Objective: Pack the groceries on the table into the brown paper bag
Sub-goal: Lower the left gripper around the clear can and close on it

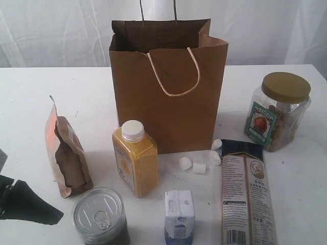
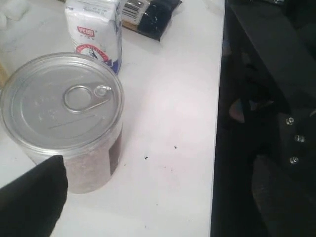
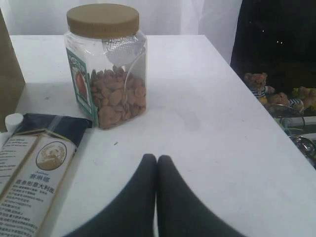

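Groceries all stand or lie on the table in the exterior view, none visibly inside the brown paper bag. It stands upright at the back with its mouth open, and its inside is too dark to read. In front of it the yellow white-capped bottle is full of yellow grains. The silver pull-tab can is sealed, and the small white-blue carton stands beside it. The brown-orange pouch stands upright on the left, and the long dark-topped packet lies flat on the right. The small white marshmallows sit loose at the bag's foot. The clear gold-lidded jar, lid on, holds brown pieces. The left gripper is held above the table at the left edge.

From the left wrist view, the can's lid is intact with its tab flat. One black finger sits far off to the side near the can, so the jaws are spread wide and hold nothing.

From the right wrist view, the jar is roughly half full of nut-like pieces, with the packet lying beside it. The right gripper has its fingers pressed together, empty, over bare tabletop.
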### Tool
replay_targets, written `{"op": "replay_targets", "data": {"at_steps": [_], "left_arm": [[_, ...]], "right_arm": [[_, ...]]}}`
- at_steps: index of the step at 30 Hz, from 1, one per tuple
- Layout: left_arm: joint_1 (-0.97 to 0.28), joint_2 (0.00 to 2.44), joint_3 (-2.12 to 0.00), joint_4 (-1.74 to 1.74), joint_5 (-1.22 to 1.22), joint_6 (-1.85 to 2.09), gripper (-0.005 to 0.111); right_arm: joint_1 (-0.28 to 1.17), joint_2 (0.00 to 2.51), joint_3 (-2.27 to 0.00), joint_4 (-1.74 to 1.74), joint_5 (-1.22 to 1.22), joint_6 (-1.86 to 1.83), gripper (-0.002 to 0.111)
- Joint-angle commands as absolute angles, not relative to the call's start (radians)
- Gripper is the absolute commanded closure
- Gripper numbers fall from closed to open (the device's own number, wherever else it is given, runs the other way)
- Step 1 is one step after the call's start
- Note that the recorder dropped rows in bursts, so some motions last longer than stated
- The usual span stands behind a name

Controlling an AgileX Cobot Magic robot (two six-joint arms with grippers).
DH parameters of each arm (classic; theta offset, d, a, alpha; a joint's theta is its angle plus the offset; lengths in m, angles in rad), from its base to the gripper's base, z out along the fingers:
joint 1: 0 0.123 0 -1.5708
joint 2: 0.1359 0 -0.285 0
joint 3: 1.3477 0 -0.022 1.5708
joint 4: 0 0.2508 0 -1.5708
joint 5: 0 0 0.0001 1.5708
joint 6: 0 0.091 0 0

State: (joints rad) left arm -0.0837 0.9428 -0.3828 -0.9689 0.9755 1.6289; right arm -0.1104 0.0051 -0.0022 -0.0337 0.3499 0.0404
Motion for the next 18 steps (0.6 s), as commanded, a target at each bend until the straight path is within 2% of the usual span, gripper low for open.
{"op": "replay_targets", "data": {"at_steps": [1, 5, 11, 18], "left_arm": [[-0.082, 0.937, -0.373, -1.045, 0.976, 1.622, 0.002], [-0.082, 0.937, -0.373, -1.047, 0.963, 1.624, 0.002], [-0.082, 0.956, -0.344, -1.06, 0.757, 1.759, 0.002], [-0.082, 1.012, -0.284, -1.334, 0.761, 1.981, 0.002]], "right_arm": [[-0.118, 0.0, 0.0, -0.036, 0.346, 0.04, 0.108], [-0.118, 0.0, 0.0, -0.036, 0.346, 0.04, 0.108], [-0.118, 0.0, 0.0, -0.034, 0.346, 0.04, 0.108], [-0.118, 0.0, 0.0, -0.034, 0.346, 0.04, 0.108]]}}
